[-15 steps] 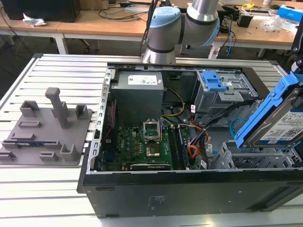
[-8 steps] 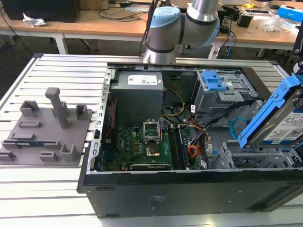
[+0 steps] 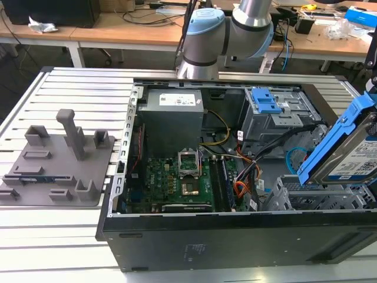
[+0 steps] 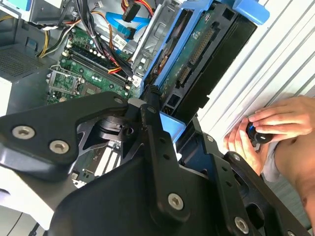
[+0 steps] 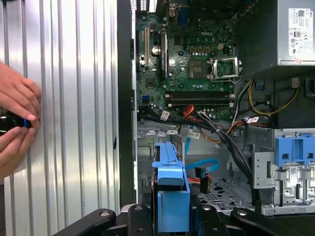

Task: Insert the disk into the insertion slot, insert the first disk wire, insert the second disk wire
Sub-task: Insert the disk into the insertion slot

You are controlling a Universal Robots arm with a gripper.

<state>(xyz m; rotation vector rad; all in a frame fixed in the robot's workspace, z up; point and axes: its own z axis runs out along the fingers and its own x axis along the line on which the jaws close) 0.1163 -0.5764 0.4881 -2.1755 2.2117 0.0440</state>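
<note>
- Far on the exterior view's left, a grey fixture plate (image 3: 59, 159) sits on the slatted table (image 3: 59, 242). It is well apart from the work.
- In the middle is the open computer case (image 3: 235, 239), with the power supply (image 3: 174, 115) at the back and the motherboard (image 3: 177, 183) in front of it. The robot arm (image 3: 235, 29) rises behind the case.
- Further right is the grey drive cage with a blue latch (image 3: 265, 103), which is not the target.
- Low on the exterior view's right is the insertion slot (image 3: 300, 197), a perforated grey bay. A loose blue cable (image 3: 294, 159) and orange wires (image 3: 240, 188) lie just beside it, and I see neither plugged into anything on the disk.
- Furthest right is the disk (image 3: 347, 158), which is not seated yet. It is tilted up, with its low end near the slot mouth and its high end up toward the exterior view's right.
- In the first wrist view, the gripper (image 5: 172, 216) is pinching the disk by the end of its blue carrier (image 5: 170, 172), with black fingers (image 5: 140, 214) on either side.
- Key relation: the slot lies beyond the disk's free end, down and away from the gripper. The disk's long axis runs from the gripper toward the slot but is steeper than the bay. My judgement is that it needs levelling to slide in.
- A person's hands (image 5: 15, 123) rest on the table outside the case wall, holding a small dark device, clear of the disk.
</note>
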